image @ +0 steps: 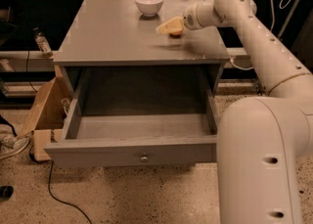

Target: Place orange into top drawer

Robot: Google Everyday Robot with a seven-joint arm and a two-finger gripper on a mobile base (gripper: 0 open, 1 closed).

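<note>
The orange (176, 32) sits on the grey cabinet top (107, 32), right of centre and near the white bowl (149, 2). My gripper (167, 26) reaches in from the right and lies over and around the orange, so only the fruit's lower edge shows beneath it. The top drawer (98, 153) is pulled fully out below the cabinet top. Its small metal knob (144, 158) is at the centre of the front panel, and its inside holds nothing.
My white arm (254, 27) spans the cabinet's right side and my body (264, 159) fills the lower right. A cardboard box (46, 110) stands left of the drawer, a bottle (41, 42) behind it. A black cable (58, 193) lies on the speckled floor.
</note>
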